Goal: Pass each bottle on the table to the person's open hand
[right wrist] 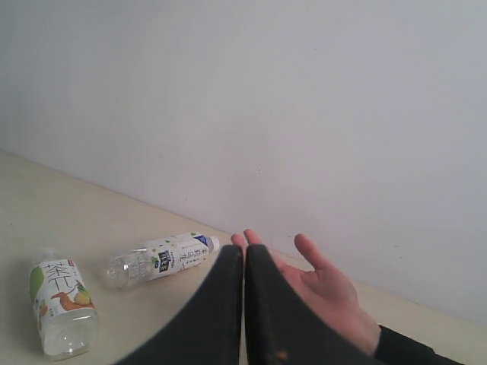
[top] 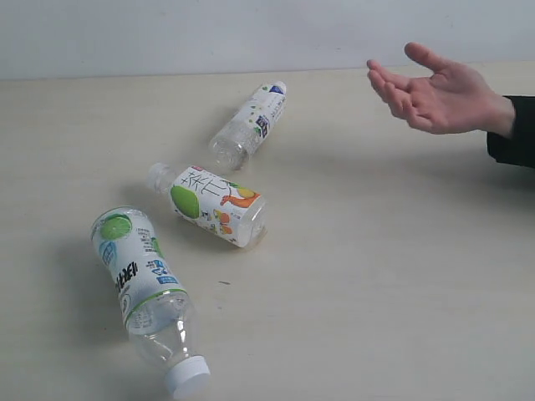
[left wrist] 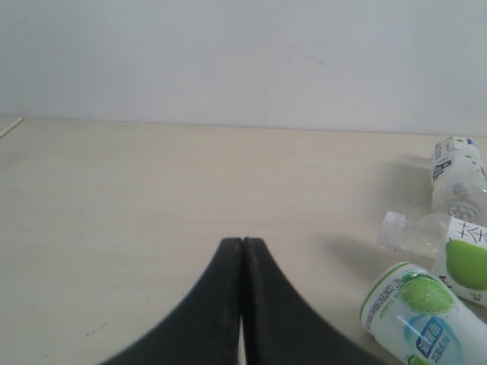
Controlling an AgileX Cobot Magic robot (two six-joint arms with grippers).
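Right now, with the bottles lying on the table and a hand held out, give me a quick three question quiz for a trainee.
1. True or false: the person's open hand already holds a bottle.
2. How many bottles show in the exterior view? A two, B three, C four.
3. Fill in: the left gripper and right gripper are both ____.
Key: 1 false, it is empty. 2 B: far bottle, middle bottle, near bottle. 3 shut.

light: bright, even, diffuse, from the right | shadows: soft, faint, cast leftward from the bottles [top: 219, 205] onto the table [top: 376, 276] | glare: slight sheen on clear plastic | focus: exterior view sharp; wrist views softer, gripper fingers [left wrist: 217, 312] [right wrist: 221, 319] blurred up close | colours: pale, washed
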